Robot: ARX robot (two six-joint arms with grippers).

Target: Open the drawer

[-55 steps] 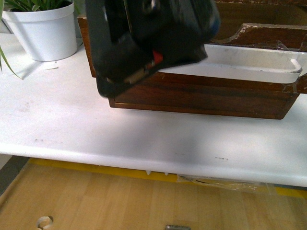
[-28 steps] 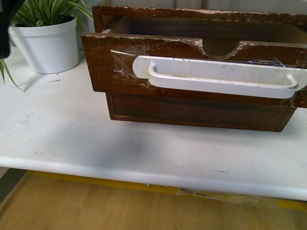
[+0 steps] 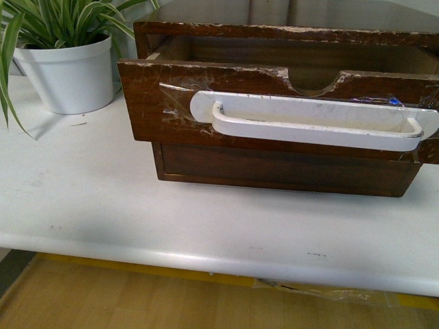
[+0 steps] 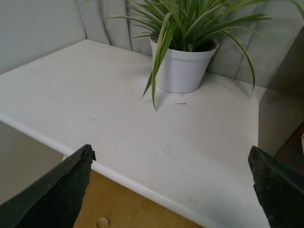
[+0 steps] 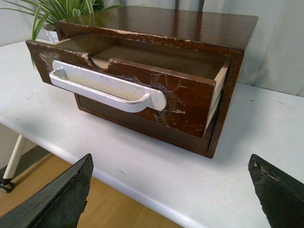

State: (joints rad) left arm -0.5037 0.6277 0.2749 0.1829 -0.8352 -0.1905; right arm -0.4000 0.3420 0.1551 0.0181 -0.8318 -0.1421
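Drawer (image 3: pixel 274 89) stands pulled partway out of the case (image 3: pixel 274 31) on the table (image 3: pixel 137 205), right of the plant (image 3: pixel 68 68); treat the task as essentially done. Left claw (image 4: pixel 170 161) and right claw (image 5: pixel 170 161) hang spread, empty. Only the right wrist view shows you the drawer's side; the front view shows neither claw.

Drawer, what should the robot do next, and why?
Probably just stay back: the drawer sticks out of the cabinet, inside showing, and the left gripper and right gripper are open, clear of its handle, so little seems left to pull.
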